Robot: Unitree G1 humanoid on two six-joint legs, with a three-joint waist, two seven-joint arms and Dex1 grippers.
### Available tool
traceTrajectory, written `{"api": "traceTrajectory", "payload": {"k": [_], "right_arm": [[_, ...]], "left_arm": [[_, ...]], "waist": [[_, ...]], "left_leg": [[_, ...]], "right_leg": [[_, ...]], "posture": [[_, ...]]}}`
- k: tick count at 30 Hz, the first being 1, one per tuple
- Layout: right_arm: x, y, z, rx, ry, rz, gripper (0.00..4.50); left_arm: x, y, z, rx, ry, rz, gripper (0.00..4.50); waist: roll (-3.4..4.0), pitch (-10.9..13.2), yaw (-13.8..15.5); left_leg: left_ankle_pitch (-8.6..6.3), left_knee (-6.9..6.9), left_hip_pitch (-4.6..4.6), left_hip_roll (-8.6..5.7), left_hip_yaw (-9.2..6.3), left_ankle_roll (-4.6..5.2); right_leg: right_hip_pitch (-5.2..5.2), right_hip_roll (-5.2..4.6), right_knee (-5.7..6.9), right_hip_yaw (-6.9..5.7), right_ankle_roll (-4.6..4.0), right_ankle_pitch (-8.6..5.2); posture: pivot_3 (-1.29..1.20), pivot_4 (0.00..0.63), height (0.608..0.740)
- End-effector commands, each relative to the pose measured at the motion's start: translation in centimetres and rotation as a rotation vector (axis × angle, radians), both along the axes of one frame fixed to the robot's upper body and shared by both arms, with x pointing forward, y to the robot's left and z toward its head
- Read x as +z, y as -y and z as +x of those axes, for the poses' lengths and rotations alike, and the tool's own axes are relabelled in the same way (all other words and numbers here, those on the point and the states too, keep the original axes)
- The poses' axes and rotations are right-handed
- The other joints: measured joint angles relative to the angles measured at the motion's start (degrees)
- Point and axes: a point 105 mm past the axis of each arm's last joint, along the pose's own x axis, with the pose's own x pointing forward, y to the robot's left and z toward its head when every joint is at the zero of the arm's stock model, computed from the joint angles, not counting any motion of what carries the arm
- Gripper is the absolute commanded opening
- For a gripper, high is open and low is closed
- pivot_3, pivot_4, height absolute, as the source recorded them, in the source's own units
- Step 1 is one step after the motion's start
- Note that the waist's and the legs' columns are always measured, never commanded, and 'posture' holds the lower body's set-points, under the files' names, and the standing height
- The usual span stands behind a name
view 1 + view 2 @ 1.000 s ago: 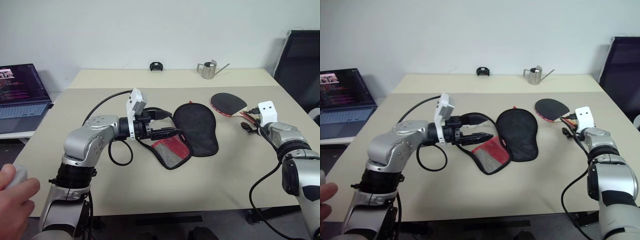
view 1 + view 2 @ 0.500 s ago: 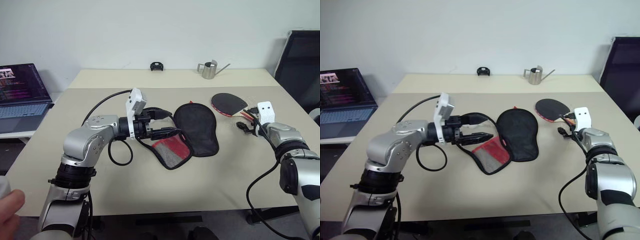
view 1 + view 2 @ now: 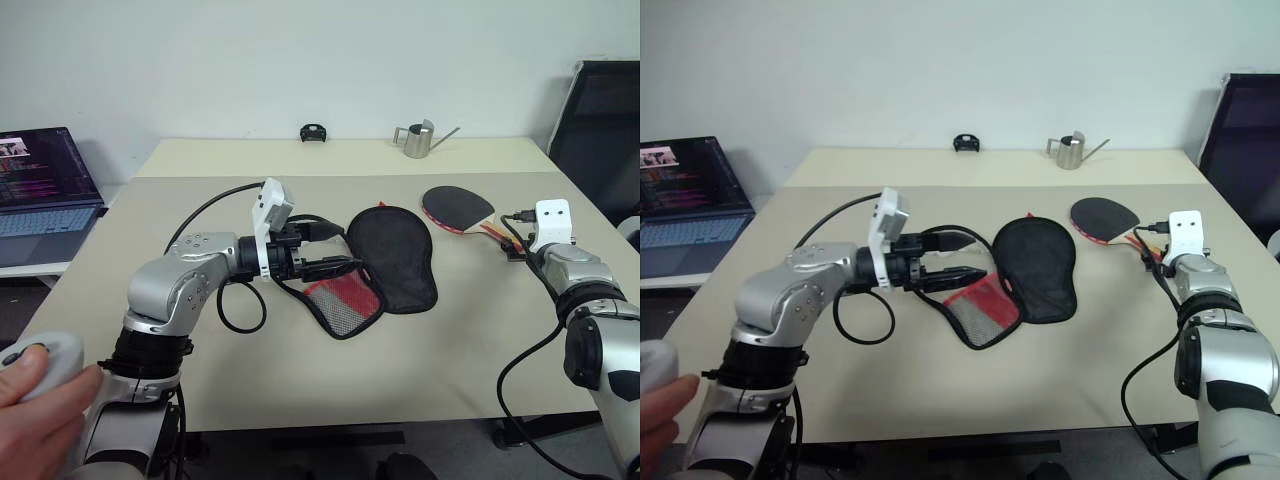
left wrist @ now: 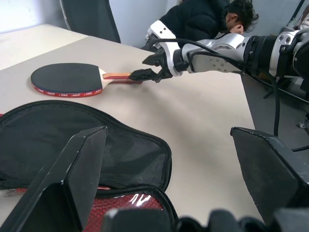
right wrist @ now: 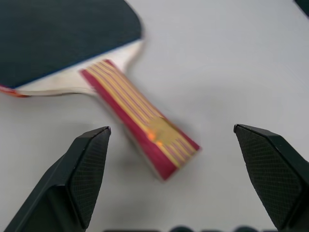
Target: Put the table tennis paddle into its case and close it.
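Right gripper (image 4: 149, 67) apart at paddle (image 3: 457, 208) handle | left gripper (image 3: 335, 265) apart over case (image 3: 392, 258)

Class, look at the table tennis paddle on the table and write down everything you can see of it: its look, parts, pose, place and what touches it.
The table tennis paddle lies flat on the beige table, to the right of the black case. Its round face is black rubber with a red edge; a pale wooden neck leads to a short handle striped red and yellow. The handle points toward the right tool, whose open fingers sit at the handle's end; whether they touch it cannot be told.
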Motion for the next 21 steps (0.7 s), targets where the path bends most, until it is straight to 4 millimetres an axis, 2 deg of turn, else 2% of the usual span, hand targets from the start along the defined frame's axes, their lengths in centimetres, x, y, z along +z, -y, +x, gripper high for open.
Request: {"api": "traceTrajectory", "payload": {"k": [1, 9, 16, 21], "right_arm": [[0.8, 0.4, 0.1, -0.035, 0.035, 0.029, 4.47], [-0.6, -1.6, 0.4, 0.027, 0.007, 0.133, 4.47], [-0.5, -2.4, 0.6, 0.093, 0.006, 0.163, 4.47], [-0.6, -4.1, 0.7, 0.187, 0.0, 0.263, 4.47]], "left_arm": [[1.4, -0.5, -0.3, 0.002, 0.054, -0.012, 4.49], [1.3, -0.9, -0.3, 0.011, 0.051, -0.007, 4.49], [1.2, -0.8, -0.2, 0.007, 0.047, -0.006, 4.49], [1.1, -0.7, -0.1, -0.001, 0.042, -0.011, 4.49]], "waist": [[0.0, 0.0, 0.0], [0.0, 0.0, -0.07], [0.0, 0.0, -0.37], [0.0, 0.0, -0.71]], "left_leg": [[0.0, 0.0, 0.0, 0.0, 0.0, 0.0], [0.0, 0.0, 0.0, 0.0, 0.0, 0.0], [0.0, 0.0, 0.02, 0.0, 0.0, 0.0], [0.0, 0.0, 0.04, 0.01, 0.01, 0.0]], "right_leg": [[0.0, 0.0, 0.0, -0.01, 0.0, 0.0], [0.0, 0.0, 0.0, 0.0, 0.0, 0.0], [0.0, 0.01, 0.01, 0.01, 0.0, 0.0], [0.01, 0.02, 0.04, 0.02, 0.0, 0.0]], "posture": [[0.0, 0.15, 0.74], [0.0, 0.15, 0.74], [0.0, 0.15, 0.74], [0.0, 0.15, 0.74]]}}
